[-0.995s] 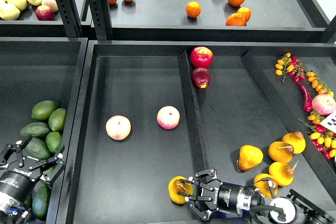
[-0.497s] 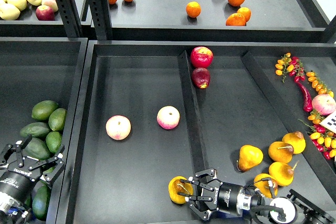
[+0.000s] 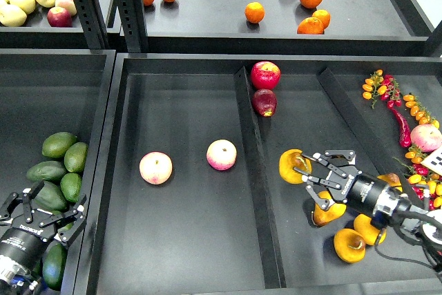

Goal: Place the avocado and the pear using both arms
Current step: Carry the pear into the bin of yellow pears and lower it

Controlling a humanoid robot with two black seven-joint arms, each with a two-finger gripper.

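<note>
My right gripper (image 3: 302, 169) is shut on a yellow-orange pear (image 3: 291, 166) and holds it just right of the divider (image 3: 253, 164), over the right compartment. More pears (image 3: 349, 245) lie below and behind that arm. Several dark green avocados (image 3: 59, 145) are piled in the left bin. My left gripper (image 3: 43, 211) is open low over this pile, its fingers spread around one avocado (image 3: 48, 197) without closing on it.
Two peaches (image 3: 156, 168) (image 3: 222, 155) lie in the middle compartment. Two red apples (image 3: 265, 74) sit by the divider's far end. Cherry tomatoes and a chili (image 3: 400, 126) lie at the right. Oranges (image 3: 254, 12) are on the back shelf.
My right gripper has carried the pear from the front of the middle compartment, over the divider, up and to the right. My left gripper has stayed still over the avocados.
</note>
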